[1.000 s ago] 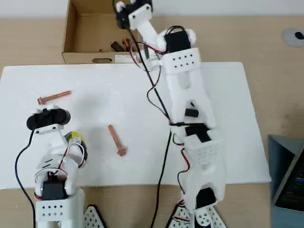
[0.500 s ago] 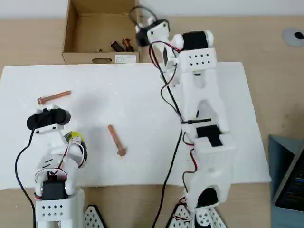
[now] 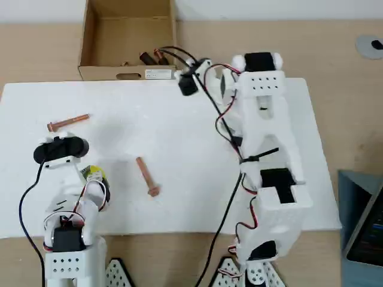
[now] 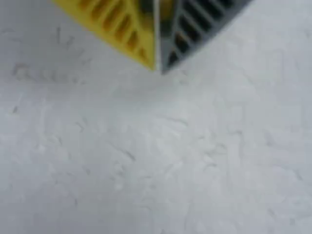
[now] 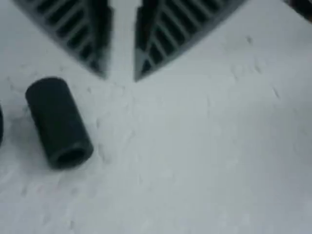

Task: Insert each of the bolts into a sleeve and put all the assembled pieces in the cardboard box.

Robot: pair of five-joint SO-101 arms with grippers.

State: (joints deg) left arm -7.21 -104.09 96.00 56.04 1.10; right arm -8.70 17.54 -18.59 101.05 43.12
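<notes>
The cardboard box (image 3: 88,36) sits at the upper left of the high view, with a few assembled pieces (image 3: 152,57) lying in its near right corner. On the white mat (image 3: 149,113) below it lie the left bolt (image 3: 68,122) and the middle bolt (image 3: 146,176), well apart. The left gripper (image 4: 157,66), at the lower left of the frame, has its yellow and grey fingers pressed tip to tip, with nothing between them. The right gripper (image 5: 119,73) hangs low over the mat with a narrow gap between its dark fingers, holding nothing. A black sleeve (image 5: 58,122) lies on its side just beside them, untouched.
</notes>
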